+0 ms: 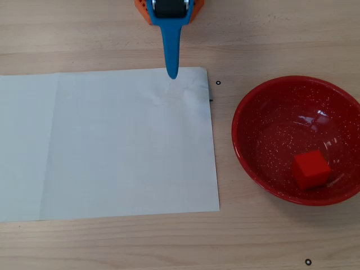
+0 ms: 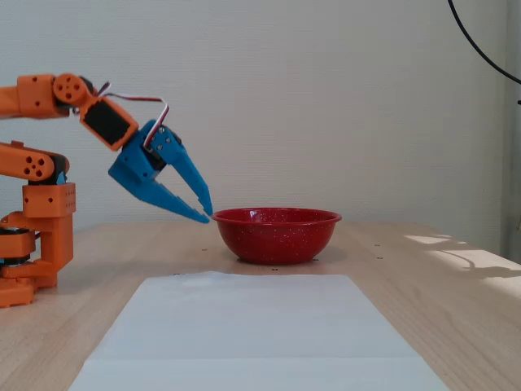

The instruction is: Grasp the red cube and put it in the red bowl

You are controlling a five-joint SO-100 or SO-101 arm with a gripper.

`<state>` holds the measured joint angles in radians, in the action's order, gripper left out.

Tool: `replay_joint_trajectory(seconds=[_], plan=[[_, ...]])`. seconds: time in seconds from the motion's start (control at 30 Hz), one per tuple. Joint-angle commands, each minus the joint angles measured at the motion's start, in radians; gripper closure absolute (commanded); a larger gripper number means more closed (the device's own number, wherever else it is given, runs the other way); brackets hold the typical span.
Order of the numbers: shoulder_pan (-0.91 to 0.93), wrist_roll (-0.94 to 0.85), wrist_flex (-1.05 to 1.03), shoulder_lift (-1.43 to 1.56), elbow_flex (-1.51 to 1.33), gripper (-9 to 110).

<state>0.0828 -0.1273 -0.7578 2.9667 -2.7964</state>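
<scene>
Inside the large round glossy red bowl with fine white speckles (image 1: 264, 121), toward its lower right in the overhead view: one small solid bright-red cube with matte faces (image 1: 310, 168), resting on the bowl floor near the wall, one face up, slightly turned. The side-on fixed view shows the bowl (image 2: 277, 237) standing upright on the pale wood-grain surface (image 1: 264, 34); its wall hides the cube there. To the bowl's left in the overhead view, just beside but not touching: one flat white paper sheet with fold lines (image 1: 107, 146), nothing on it. Above the sheet's upper edge: the blue two-fingered tool (image 2: 204, 215) on the orange arm (image 2: 37, 98), released, fingers parted and gripping nothing, tips hanging in the air close to the bowl's left rim in the fixed view. Judgement: placement appears complete. The step in hand is retreat, best done by lifting the tool up and back toward the base, keeping the tips clear of the rim so the bowl is not nudged.
</scene>
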Motion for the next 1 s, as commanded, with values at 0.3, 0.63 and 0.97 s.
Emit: replay_joint_trajectory(seconds=[0.3, 0.63, 0.97], plan=[[-0.063, -0.043, 0.213, 0.282, -0.27, 101], [-0.041, -0.095, 0.072, 0.328, -0.344, 101], [-0.035, -0.117, -0.153, 0.328, -0.345, 101]])
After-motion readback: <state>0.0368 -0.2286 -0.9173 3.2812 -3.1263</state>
